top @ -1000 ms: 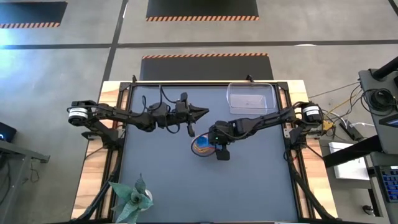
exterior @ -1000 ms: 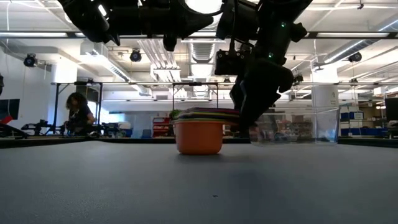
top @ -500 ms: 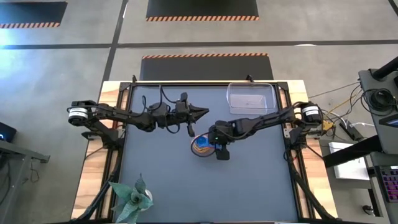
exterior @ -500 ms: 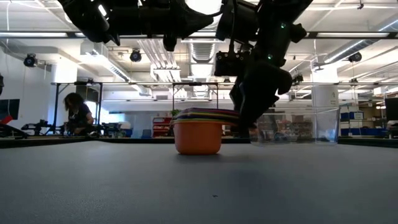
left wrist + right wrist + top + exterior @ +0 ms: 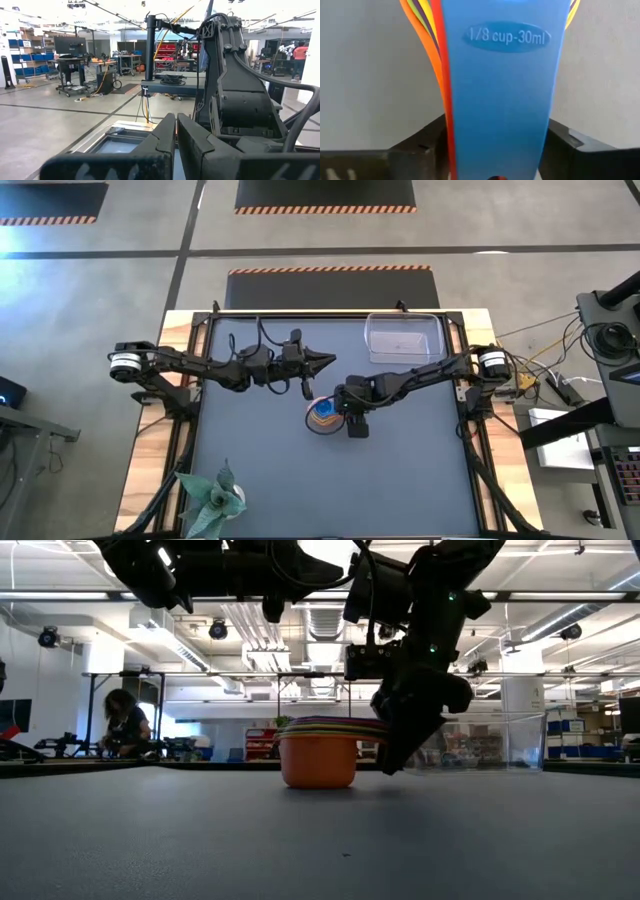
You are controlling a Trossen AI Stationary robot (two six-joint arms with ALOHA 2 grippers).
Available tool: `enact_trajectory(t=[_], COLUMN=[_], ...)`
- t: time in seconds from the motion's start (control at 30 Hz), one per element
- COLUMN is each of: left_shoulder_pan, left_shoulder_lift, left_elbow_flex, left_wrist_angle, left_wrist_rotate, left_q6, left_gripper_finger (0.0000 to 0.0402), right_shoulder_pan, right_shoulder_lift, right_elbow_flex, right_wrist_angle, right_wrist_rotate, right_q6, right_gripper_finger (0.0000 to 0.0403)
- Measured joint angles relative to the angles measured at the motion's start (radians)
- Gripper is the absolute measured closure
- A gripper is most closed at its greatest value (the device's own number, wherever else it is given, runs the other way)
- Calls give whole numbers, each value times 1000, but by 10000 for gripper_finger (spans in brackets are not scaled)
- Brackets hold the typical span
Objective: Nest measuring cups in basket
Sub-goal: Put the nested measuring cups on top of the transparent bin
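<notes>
the measuring cups [image 5: 322, 415] sit already nested in one stack on the table [image 5: 400, 470], near its middle, with the orange cup [image 5: 319, 759] outermost at the bottom. the basket [image 5: 404, 338] is at the far right part of the table, well apart from the stack and without any cup in it.

the right end effector [image 5: 350, 418] is low at the stack, on the side where the handles stick out. the handles lie one over another like a fan, and their long axis points straight into the end effector, so the stack is directly in front of it. in the right wrist view the blue handle [image 5: 502, 85], marked as one eighth cup, fills the space between the two dark fingers [image 5: 415, 150], with red, orange and yellow edges beside it. the jaws stand on both sides of the handles and look to be touching them, so i judge the handle bundle is gripped or very nearly so. the right arm is clearly the nearer one, and the coming move, i think, is to lift the stack and carry it toward the basket.

the left end effector [image 5: 322, 361] hovers above the table behind the stack, clenched and with nothing in it.

in the low view the right end effector hides the handles and part of the basket, so how many handles are really caught i cannot count.
</notes>
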Motion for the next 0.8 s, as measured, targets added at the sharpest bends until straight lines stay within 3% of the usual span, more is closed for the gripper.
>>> enact_trajectory(t=[0.33, 0.8], left_shoulder_pan=[0, 0], left_shoulder_lift=[0, 0], left_elbow_flex=[0, 0], left_wrist_angle=[0, 0], left_wrist_rotate=[0, 0], left_q6=[1, 3], left_gripper_finger=[402, 402], right_shoulder_pan=[0, 0], right_shoulder_lift=[-1, -11], right_elbow_flex=[1, 65], right_wrist_angle=[-4, -58], right_wrist_rotate=[-2, -3], right_q6=[-3, -2], right_gripper_finger=[284, 286])
